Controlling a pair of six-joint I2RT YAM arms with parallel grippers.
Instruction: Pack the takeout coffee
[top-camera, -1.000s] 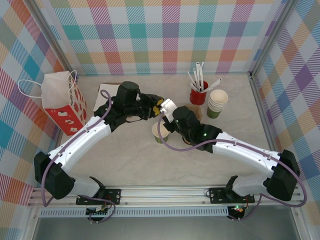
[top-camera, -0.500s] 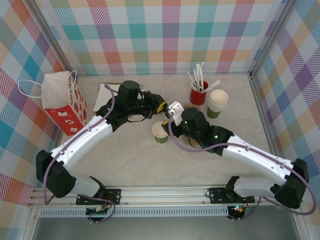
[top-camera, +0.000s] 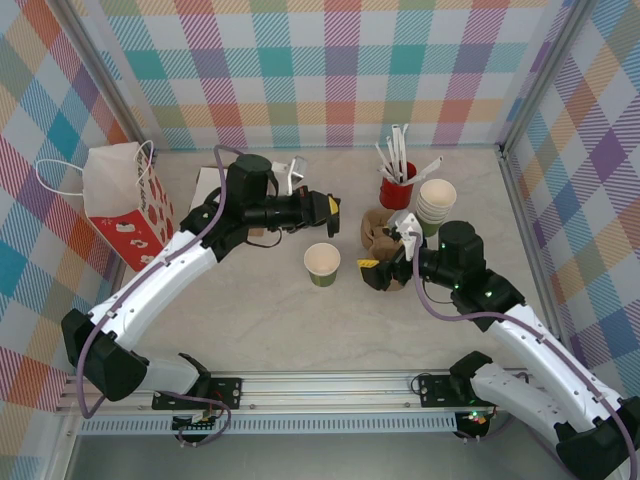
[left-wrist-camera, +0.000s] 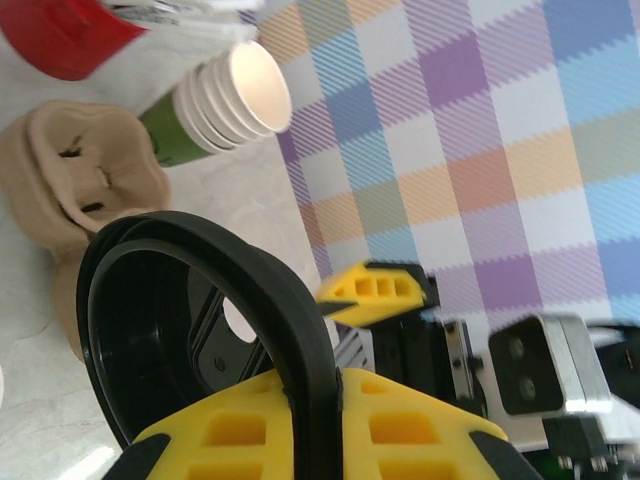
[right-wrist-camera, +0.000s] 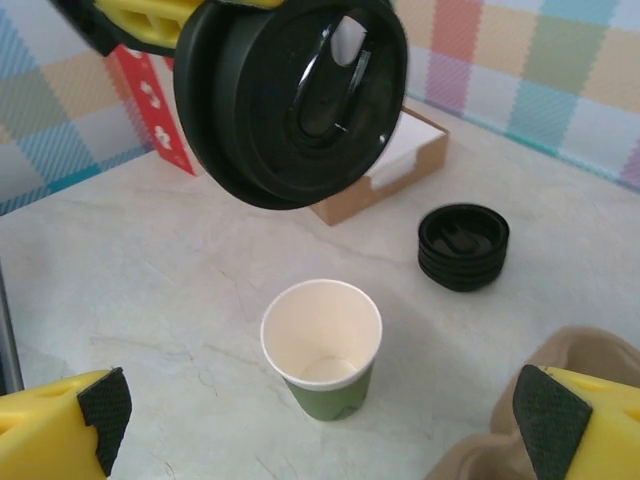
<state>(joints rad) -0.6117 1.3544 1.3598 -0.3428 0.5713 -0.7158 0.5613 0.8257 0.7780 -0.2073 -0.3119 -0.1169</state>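
Squarely in the middle of the counter (top-camera: 260, 320) stands the takeout coffee cup (top-camera: 322, 263). It is upright, olive-green outside and cream inside, and it has no lid on. The right wrist view looks down into it and finds it empty.

The black lid (right-wrist-camera: 290, 100) is up in the air, tilted on edge. The left claw (top-camera: 322, 210) pinches it at the rim, with its yellow fingers (left-wrist-camera: 250, 430) pressed on either side of the rim wall. From above, the lid hangs just behind the cup and clear of it, not touching.

The right claw (top-camera: 385, 252) is spread wide and grips nothing. It hovers just to the right of the cup, over the near part of the brown pulp cup carrier (top-camera: 378, 225). That carrier lies on the counter between the cup and the stack of lidless cups (top-camera: 435, 205). The red cup of white straws (top-camera: 397, 185) stands just behind the carrier, beside the stack.

In the right wrist view, a short stack of spare black lids (right-wrist-camera: 463, 245) rests on the counter beyond the cup. Near it is a shallow cardboard box (right-wrist-camera: 385, 165) holding something flat and white. Farther to the left, a red-and-white paper bag (top-camera: 125, 200) stands upright close to the left wall, well apart from the cup.
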